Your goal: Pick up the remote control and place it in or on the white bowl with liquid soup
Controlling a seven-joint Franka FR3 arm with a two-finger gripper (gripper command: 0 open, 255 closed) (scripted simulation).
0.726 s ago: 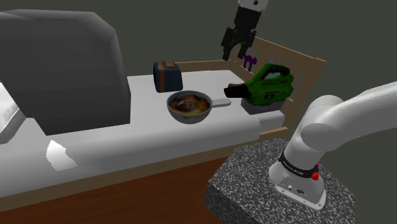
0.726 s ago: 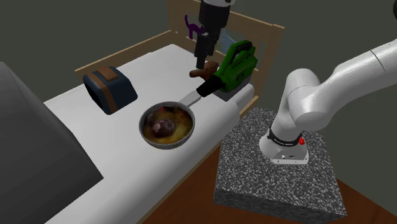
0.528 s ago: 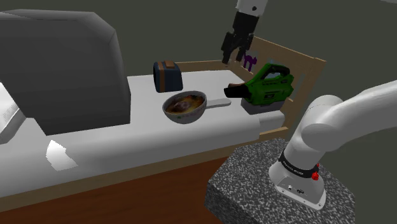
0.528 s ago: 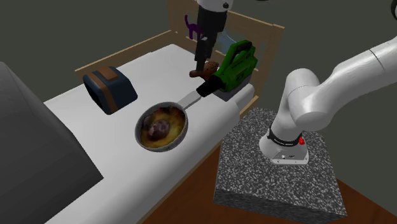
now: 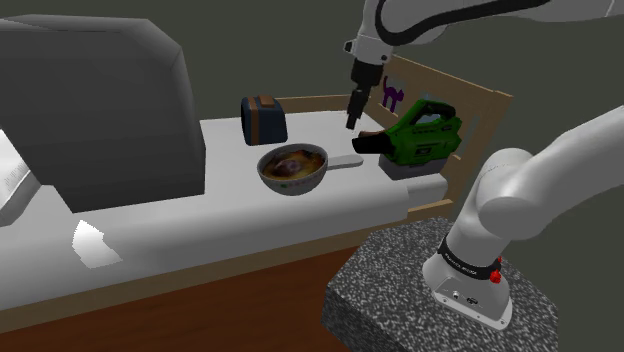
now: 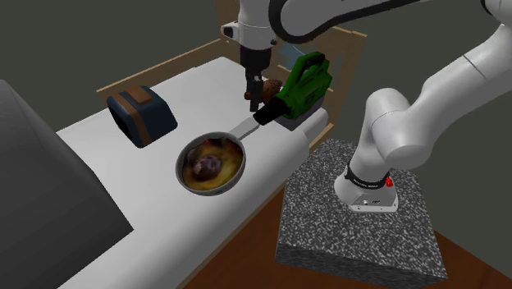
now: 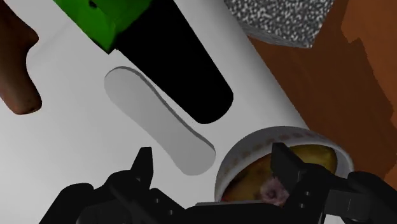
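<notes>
The remote control (image 5: 344, 161) is a flat pale grey bar lying on the white surface, one end touching the soup bowl (image 5: 289, 186). The bowl (image 6: 183, 173) is white-rimmed and holds brown soup with a dark lump. My black gripper (image 5: 352, 124) hangs just above the remote's far end, beside the green tool's black nozzle. In the wrist view the remote (image 7: 157, 119) runs from the nozzle towards my gripper (image 7: 213, 167), whose fingers stand apart and open, with the bowl rim (image 7: 267, 136) by one fingertip.
A green blower-like tool (image 5: 422, 133) with a black nozzle lies close beside the remote. A brown object (image 6: 266, 89) sits behind it. A blue toaster-like box (image 5: 264, 118), a big dark grey block (image 5: 90, 110) and a wooden frame (image 5: 470, 95) border the surface.
The gripper has come down from high above the wooden frame to just over the remote, and the arm has swung into view. The bowl has rocked slightly in place.
</notes>
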